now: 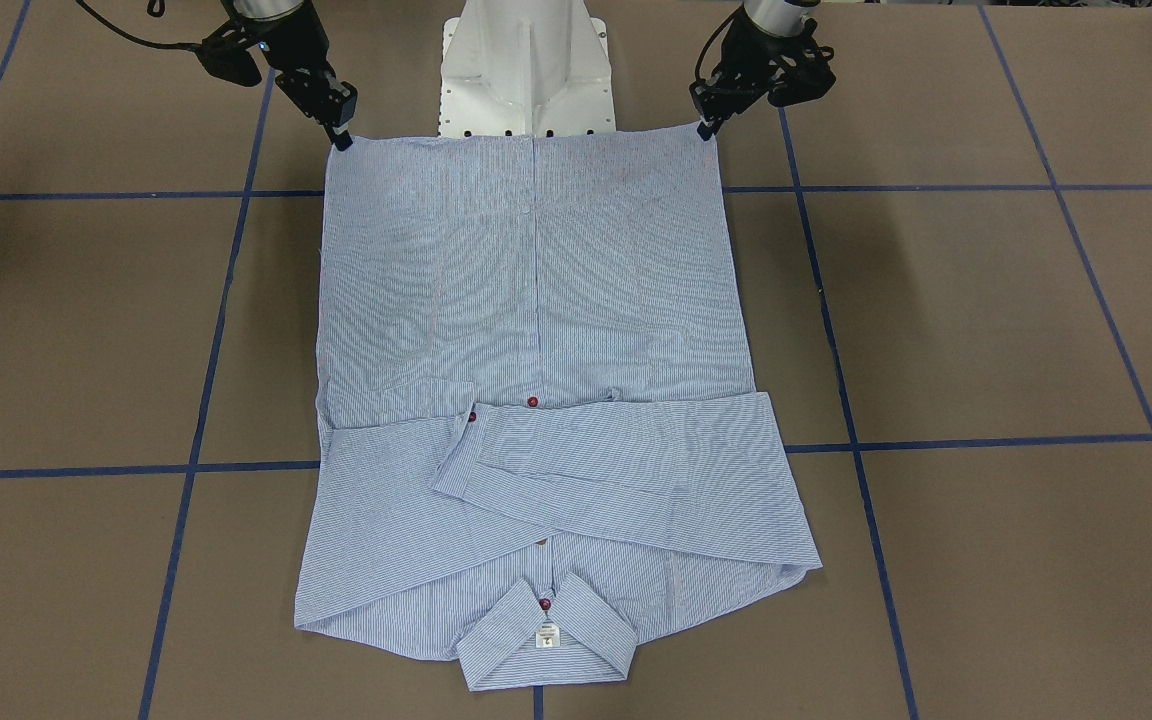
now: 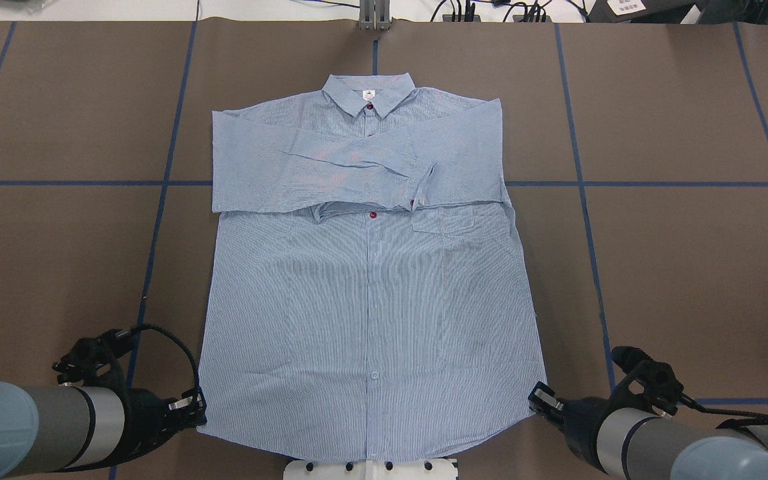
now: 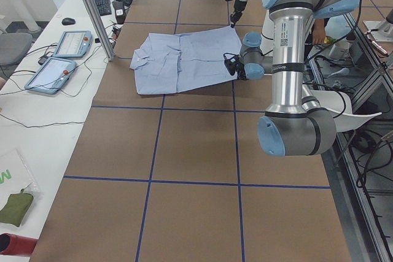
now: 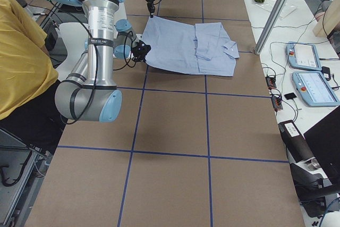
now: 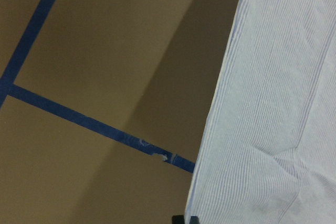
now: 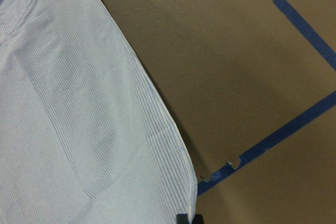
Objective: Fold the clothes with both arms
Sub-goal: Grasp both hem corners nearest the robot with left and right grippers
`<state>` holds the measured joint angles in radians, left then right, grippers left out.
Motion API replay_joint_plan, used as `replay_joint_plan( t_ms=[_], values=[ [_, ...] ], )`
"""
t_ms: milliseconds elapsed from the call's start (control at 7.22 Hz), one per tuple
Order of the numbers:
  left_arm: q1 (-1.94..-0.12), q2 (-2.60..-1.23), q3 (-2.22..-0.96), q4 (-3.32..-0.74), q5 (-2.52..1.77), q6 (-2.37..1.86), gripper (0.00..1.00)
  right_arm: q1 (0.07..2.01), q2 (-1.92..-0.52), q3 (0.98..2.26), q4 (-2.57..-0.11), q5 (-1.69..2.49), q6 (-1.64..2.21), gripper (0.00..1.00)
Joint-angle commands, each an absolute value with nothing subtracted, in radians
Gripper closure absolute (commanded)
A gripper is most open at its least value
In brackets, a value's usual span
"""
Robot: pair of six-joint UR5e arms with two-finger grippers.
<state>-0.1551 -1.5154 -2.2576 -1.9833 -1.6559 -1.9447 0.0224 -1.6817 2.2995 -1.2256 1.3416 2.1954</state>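
The left gripper (image 2: 199,405) is pinched shut on one corner of the hem of the shirt (image 2: 371,300), and the right gripper (image 2: 536,393) is closed on the opposite corner. In each wrist view only the two dark fingertips show at the bottom edge, close together, with the striped cloth edge running in between them. From the front, the hem runs nearly straight from one gripper to the other, just before the white pedestal (image 1: 526,70). The left arm (image 2: 37,427) and right arm (image 2: 657,440) reach in low from the robot's side, cables looping over their wrists.

The shirt lies face up and buttoned in the middle of the brown table (image 2: 677,267), hem towards the robot and collar (image 2: 369,93) at the far end. Both sleeves are folded across the chest: the upper sleeve (image 2: 351,160) crosses from the robot's left, its cuff ending just above the chest pocket (image 2: 444,220), and the other sleeve (image 2: 471,160) lies under it. A dark red button (image 2: 373,215) shows just below the sleeves, and a small white label (image 2: 369,93) sits inside the collar.

Blue tape (image 2: 624,183) marks the table in a grid. A person in a yellow top (image 4: 21,57) stands at the edge of the right side view.
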Motion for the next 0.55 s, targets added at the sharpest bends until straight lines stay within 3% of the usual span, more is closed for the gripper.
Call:
replay_joint_plan(
  t_ms=[0, 416],
  values=[
    [-0.243, -1.548, -2.273, -1.986, -1.748, -1.947, 1.0, 0.098, -1.664, 2.298, -1.226, 1.345, 2.189, 1.0],
    [-0.443, -1.592, -2.257, -1.982, -1.801, -1.945, 1.0, 0.228, -1.64, 2.301, -1.224, 1.283, 2.2, 1.0]
  ],
)
